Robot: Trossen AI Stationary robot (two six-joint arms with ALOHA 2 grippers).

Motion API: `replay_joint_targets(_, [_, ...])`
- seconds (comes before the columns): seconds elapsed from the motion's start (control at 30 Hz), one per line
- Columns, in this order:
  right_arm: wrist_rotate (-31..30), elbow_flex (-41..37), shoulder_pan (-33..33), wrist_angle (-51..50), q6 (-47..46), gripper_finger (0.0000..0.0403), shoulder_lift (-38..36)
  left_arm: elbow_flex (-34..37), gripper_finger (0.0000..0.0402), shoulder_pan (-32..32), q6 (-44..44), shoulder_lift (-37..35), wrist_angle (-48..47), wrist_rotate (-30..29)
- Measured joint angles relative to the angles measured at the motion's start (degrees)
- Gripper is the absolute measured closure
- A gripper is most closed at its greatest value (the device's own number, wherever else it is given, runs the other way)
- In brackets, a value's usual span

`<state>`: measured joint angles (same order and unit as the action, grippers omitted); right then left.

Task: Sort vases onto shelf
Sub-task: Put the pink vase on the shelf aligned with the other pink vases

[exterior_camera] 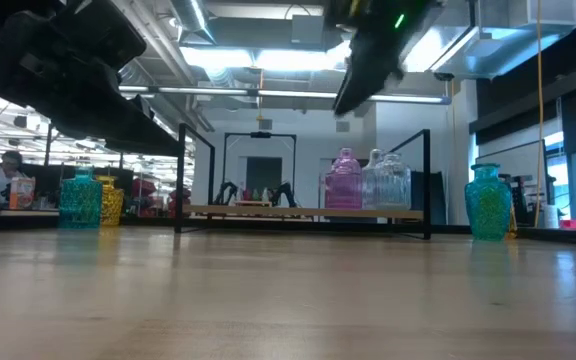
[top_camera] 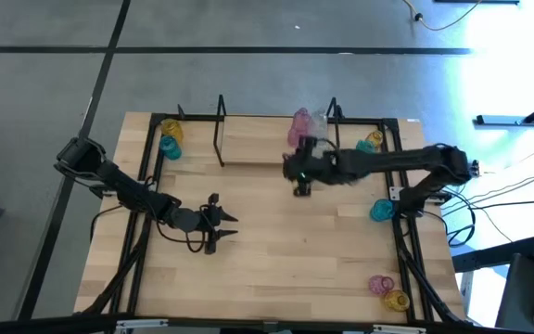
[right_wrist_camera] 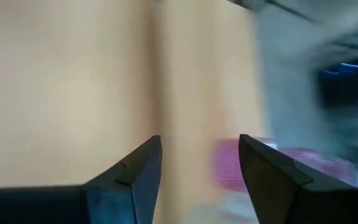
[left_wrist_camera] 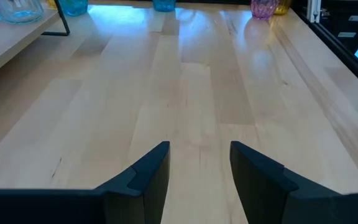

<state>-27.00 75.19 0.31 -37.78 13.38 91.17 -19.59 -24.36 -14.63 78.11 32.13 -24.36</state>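
Our right gripper (top_camera: 300, 183) hangs raised above the table with its fingers spread and nothing between them; the right wrist view shows bare wood through the gap and a blur of pink just past one fingertip. Just beyond it on the shelf (top_camera: 253, 139) stand a pink vase (top_camera: 299, 125) and a clear vase (top_camera: 317, 121), touching or nearly so at the right-hand end, close to the wire frame there. We judge they are grouped there to leave the rest of the board free for other colours, and that the gripper sits empty close by because it has no vase in hand for now.

Off to its right, near the table's corner, stands a yellow vase (top_camera: 371, 141), and a teal vase (top_camera: 381, 210) sits closer to the arm's base. Farther toward the near right corner we see another pink vase (top_camera: 380, 284) touching a yellow one (top_camera: 396, 300). Well across the shelf from the gripper, at the far left corner, a yellow vase (top_camera: 171, 129) and a teal vase (top_camera: 169, 146) stand side by side.

Our left gripper (top_camera: 219, 224) waits low over the open middle of the table, fingers parted and empty. Most vases are not yet on the shelf, so we reckon the sorting is at an early stage.
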Motion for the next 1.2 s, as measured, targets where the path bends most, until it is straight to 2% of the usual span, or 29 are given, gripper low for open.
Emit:
replay_joint_targets(0.2, [13.7, 1.3, 11.5, -10.2, -19.0, 0.0203, -6.1, 0.0, 0.024, -1.8, -0.3, 0.0, -0.1, 0.1])
replay_joint_targets(0.33, [20.2, 1.3, 20.3, -16.5, -36.9, 0.0203, -9.2, 0.0, 0.024, -2.9, -0.6, 0.0, 0.1, -0.5])
replay_joint_targets(0.5, [24.4, 1.3, 32.5, -23.1, -62.1, 0.0203, -9.7, 0.0, 0.024, -4.0, -1.7, 0.0, 0.2, -3.3])
replay_joint_targets(0.93, [20.3, 1.3, 57.7, -33.2, -113.2, 0.0203, -9.6, 0.0, 0.024, -4.0, -4.5, 0.0, -0.2, -3.5])
replay_joint_targets(1.1, [17.9, 1.3, 64.7, -32.6, -124.9, 0.0203, -8.9, 0.0, 0.024, -4.2, -5.1, 0.0, -0.1, -3.5])
replay_joint_targets(1.2, [17.9, 1.3, 67.0, -32.0, -128.2, 0.0203, -7.7, 0.0, 0.024, -4.6, -5.2, 0.0, -0.1, -3.6])
